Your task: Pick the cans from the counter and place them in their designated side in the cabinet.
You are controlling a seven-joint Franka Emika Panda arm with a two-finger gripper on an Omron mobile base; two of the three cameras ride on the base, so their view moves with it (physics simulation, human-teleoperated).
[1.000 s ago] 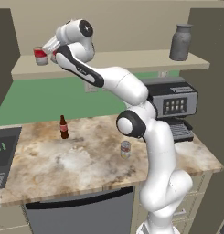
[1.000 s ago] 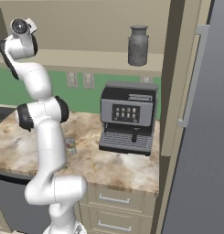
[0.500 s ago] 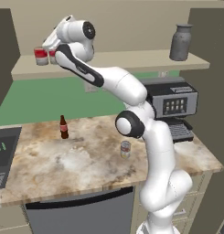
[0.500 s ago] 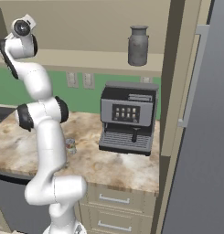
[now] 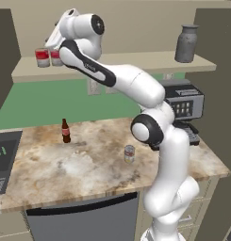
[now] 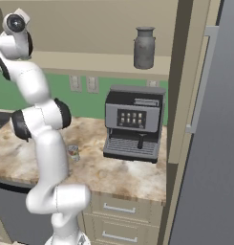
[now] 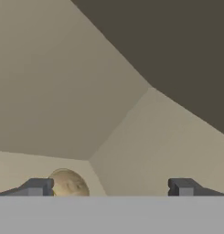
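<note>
Hand view has the pincer [image 7: 109, 187] spread wide, its two dark tips well apart and nothing between them; the round top of a can [image 7: 67, 183] sits just beside one tip, whether touching I cannot tell, and ahead is the cabinet's [image 7: 63, 91] bare inner corner. From the left base view the pincer [image 5: 52, 47] is up at the left end of the cabinet shelf [image 5: 136, 60], where two red-and-white shapes stand side by side just at it; the leftmost is the red-labelled can [image 5: 42, 57], upright on the board, and the other is a red-labelled can too, also upright. Far along the shelf from the pincer stands a grey metal jug [image 5: 186, 44]. Well below lies the marbled surface [image 5: 88, 164], carrying a third can [image 5: 129, 154] upright near the arm's elbow, a slim brown bottle [image 5: 65, 131] almost under the pincer, and a black coffee machine [image 5: 185, 110] at the far end. Green wall backs the surface.
</note>
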